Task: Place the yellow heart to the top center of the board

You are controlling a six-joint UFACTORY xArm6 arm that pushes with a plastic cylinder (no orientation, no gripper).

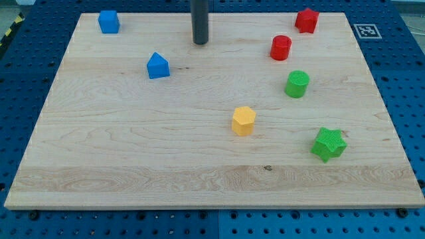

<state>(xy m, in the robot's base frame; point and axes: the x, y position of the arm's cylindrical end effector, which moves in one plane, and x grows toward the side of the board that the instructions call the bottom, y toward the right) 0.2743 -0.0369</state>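
Nearest the bottom edge sits the green star (329, 144). Left of it, near the board's (133, 159) middle, lies the yellow block (244, 121), its heart shape unclear. My tip (200, 42), a bare rod without jaws, stands near the top edge's centre, touching nothing.

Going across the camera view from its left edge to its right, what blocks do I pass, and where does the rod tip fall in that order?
Blue cube → blue house-shaped block → my tip → yellow block → red cylinder → green cylinder → red star → green star.
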